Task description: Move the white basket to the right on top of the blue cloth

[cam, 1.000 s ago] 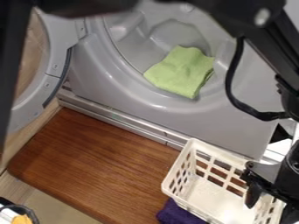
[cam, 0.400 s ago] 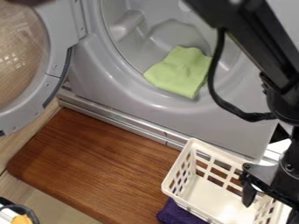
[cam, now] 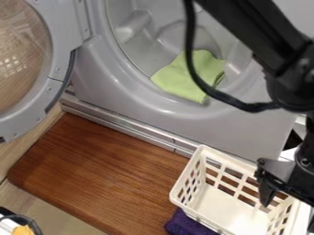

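At the lower right, the gripper point(cam: 288, 212) hangs over the right end of the white basket point(cam: 193, 213). It is open, with one finger inside the basket and the other at the right edge of the view, and the basket's right wall lies between them. The basket stands upright on the brown wooden board, its right part partly hidden by the gripper. A dark blue-purple cloth point(cam: 187, 225) shows at the bottom, beside and partly beneath the basket's lower left edge.
Behind the board point(cam: 98, 174) stands a grey front-loading machine point(cam: 184, 121) holding a green cloth point(cam: 190, 75). Its round door point(cam: 52, 87) hangs open at the left. A white, black and orange object point(cam: 23, 229) sits at the bottom left corner.
The upper arm and its cable have swung left across the machine, and the gripper has risen slightly. Basket and cloths look unmoved. The dark shapes at the top left have left the view.
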